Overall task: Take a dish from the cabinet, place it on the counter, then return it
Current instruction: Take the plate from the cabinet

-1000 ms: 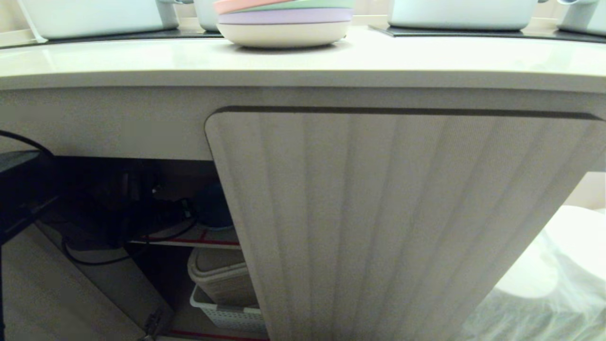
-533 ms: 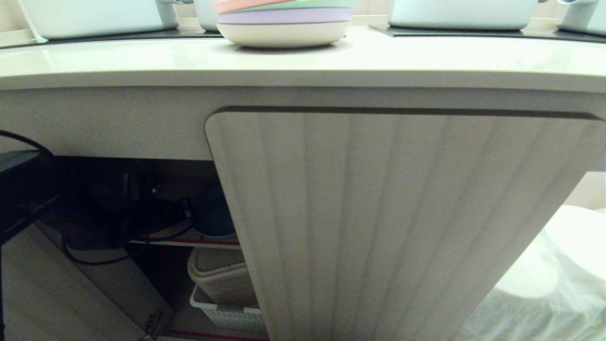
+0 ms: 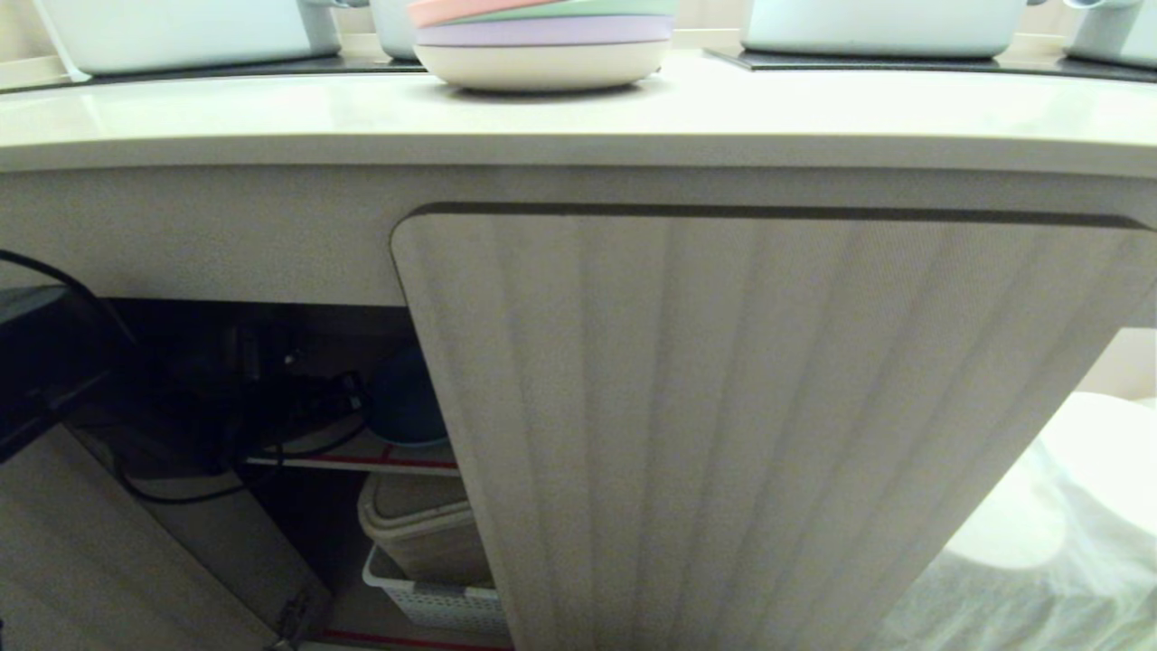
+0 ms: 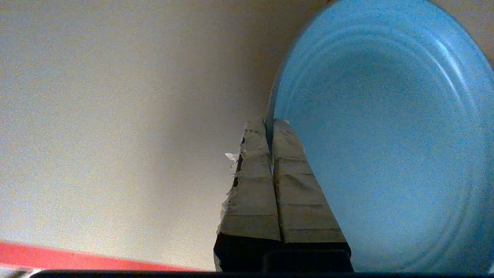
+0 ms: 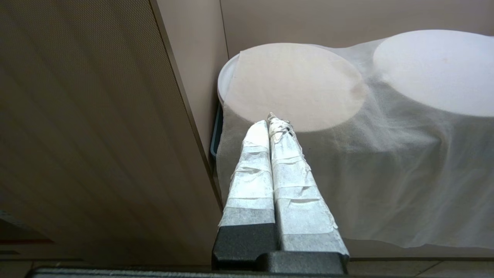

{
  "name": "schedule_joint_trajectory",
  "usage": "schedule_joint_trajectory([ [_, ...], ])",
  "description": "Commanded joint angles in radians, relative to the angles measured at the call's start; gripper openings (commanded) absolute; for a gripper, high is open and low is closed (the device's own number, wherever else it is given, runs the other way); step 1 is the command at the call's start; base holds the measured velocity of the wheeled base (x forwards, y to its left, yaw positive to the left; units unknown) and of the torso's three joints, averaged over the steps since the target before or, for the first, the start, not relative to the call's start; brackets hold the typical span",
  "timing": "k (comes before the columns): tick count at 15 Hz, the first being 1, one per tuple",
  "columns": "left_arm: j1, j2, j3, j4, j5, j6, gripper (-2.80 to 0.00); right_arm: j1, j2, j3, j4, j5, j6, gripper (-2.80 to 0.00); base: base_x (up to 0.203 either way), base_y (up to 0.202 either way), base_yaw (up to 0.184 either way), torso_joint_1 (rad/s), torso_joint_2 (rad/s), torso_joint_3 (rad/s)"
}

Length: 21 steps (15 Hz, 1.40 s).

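Dish (image 4: 386, 135) pinched by its rim between the taped fingers of the left gripper (image 4: 270, 122), jaws clamped tight on the thin edge with the blue face standing on edge beside them. Gripped at the rim presumably because a shallow plate offers no other purchase to narrow fingers. Located inside the cabinet (image 3: 768, 407), above the inner shelf with its red edging (image 3: 362, 460); seen from the head view only as a dim blue shape (image 3: 404, 402) in the dark opening left of the ribbed door, with black arm and cabling in front of it. Hard to say in that gloom whether the plate's lower edge rests on the shelf or hangs clear of it. Left-hand door swung wide to let the arm in; right-hand door shut. Counter (image 3: 578, 113) overhead, bearing a stack of pastel plates (image 3: 542, 41), with white containers on either side of it. Right gripper (image 5: 272, 120) parked low beside the closed door, fingers pressed together on nothing, pointing toward a cloth-draped round shape (image 5: 297, 85); kept out of the way, by the look of it. Whether the plate is on its way out or going back cannot be judged from this alone.
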Motion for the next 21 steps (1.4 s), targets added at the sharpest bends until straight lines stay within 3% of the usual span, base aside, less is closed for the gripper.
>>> schedule_joint_trajectory([
  [1,0.002,-0.026,0.017,-0.005,-0.005,-0.037,-2.8,0.0,0.0,0.0,0.0,0.0,0.001,-2.8,0.0,0.0,0.0,0.0,0.0,0.0],
  [3,0.005,-0.039,0.038,-0.006,-0.004,-0.062,-2.8,0.0,0.0,0.0,0.0,0.0,0.001,-2.8,0.0,0.0,0.0,0.0,0.0,0.0],
  [21,0.043,-0.236,0.315,-0.007,-0.015,-0.062,-2.8,0.0,0.0,0.0,0.0,0.0,0.001,-2.8,0.0,0.0,0.0,0.0,0.0,0.0],
])
